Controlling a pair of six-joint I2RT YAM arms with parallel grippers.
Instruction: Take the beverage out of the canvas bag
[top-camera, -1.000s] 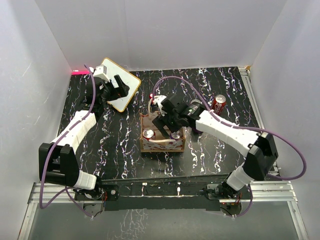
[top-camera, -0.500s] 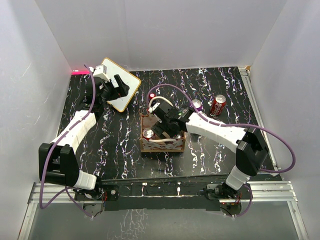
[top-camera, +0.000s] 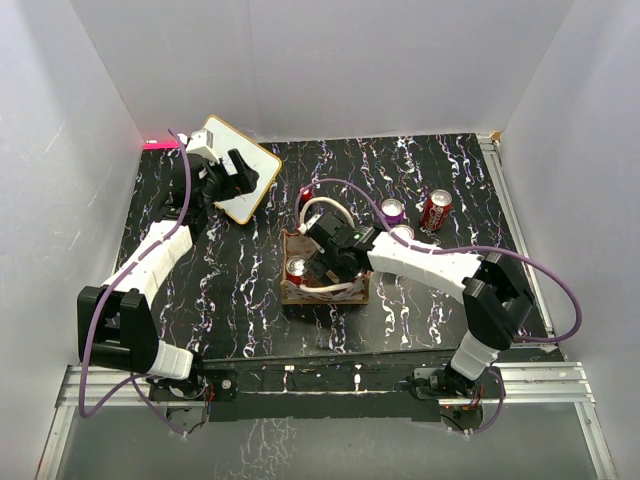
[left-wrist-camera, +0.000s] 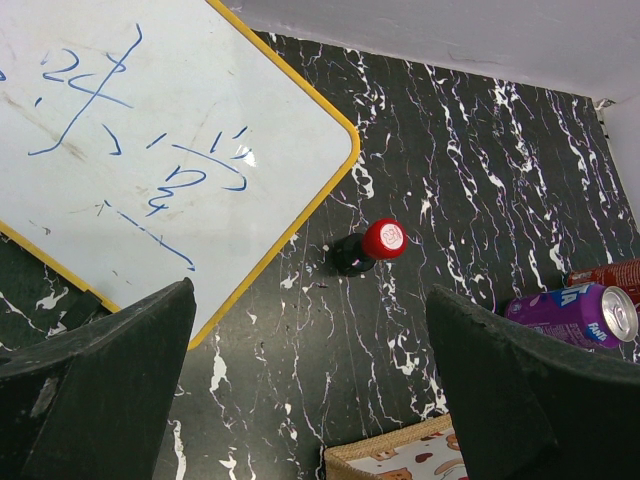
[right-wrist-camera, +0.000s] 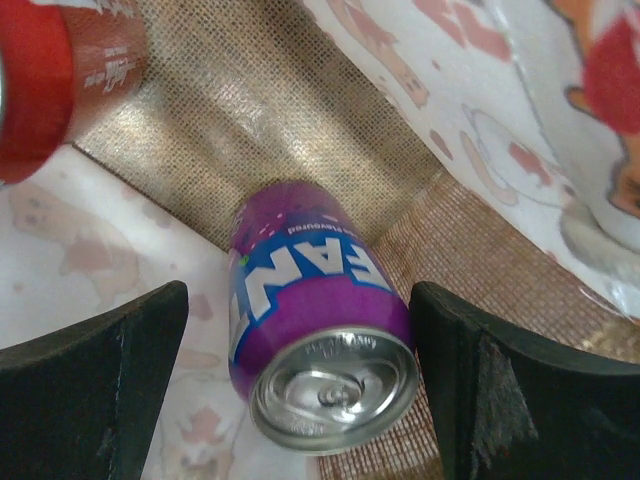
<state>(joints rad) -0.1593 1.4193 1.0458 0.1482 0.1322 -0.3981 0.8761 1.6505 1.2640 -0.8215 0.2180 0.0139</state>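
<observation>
The right gripper reaches down into the canvas bag at the middle of the black marbled counter. Its jaws are spread wide on either side of a purple Fanta can. In the wrist view we see a gap between the left finger and the can, so nothing is grasped. The can lies tilted on the bag's woven brown lining, its silver top facing the camera. A red can sits in the bag's front left part, apart from the purple one. From above we make out that red can's top just left of the gripper.

The left gripper hovers at the counter's far left over a yellow-rimmed whiteboard marked with blue scribbles. It is released and empty, its jaws wide apart. Beside the board's corner stands a dark bottle with a red cap.

Outside the bag, to its right, we count a second purple can, a red cola can and a silver-topped can near the right arm.
</observation>
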